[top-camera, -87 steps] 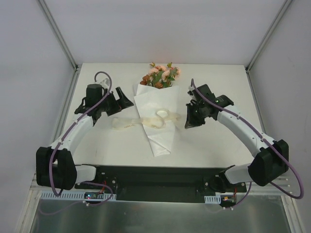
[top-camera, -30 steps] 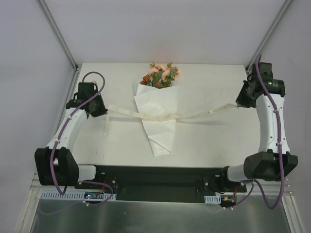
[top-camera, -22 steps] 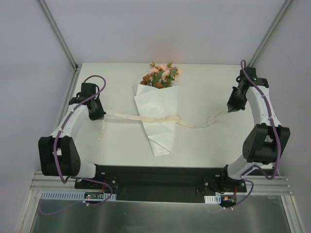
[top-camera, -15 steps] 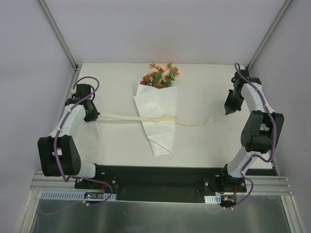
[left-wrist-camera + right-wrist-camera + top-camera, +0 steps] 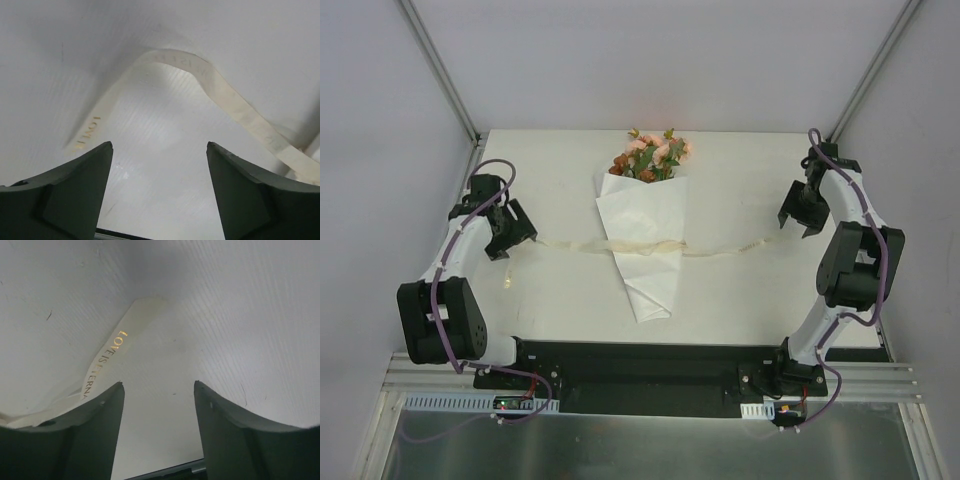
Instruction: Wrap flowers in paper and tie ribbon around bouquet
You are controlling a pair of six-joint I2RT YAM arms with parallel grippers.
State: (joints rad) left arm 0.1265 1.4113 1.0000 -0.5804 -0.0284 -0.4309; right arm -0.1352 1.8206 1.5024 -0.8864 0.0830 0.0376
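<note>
A bouquet point(image 5: 642, 215), a white paper cone with pink and orange blooms point(image 5: 651, 156) at its far end, lies at the middle of the white counter point(image 5: 750, 190). A long, flat cream ribbon point(image 5: 725, 250) crosses its narrow waist and trails left and right. The left hand point(image 5: 510, 232) and right hand point(image 5: 802, 215) stand spread and empty, each near a ribbon end. The band looks limp, light and slick, and is best pinched close to its ends. The thin paper would likely crush or slide under a hard pull.

The bouquet point(image 5: 642, 215) and ribbon point(image 5: 722, 252) bar the table point(image 5: 760, 295) crosswise.
</note>
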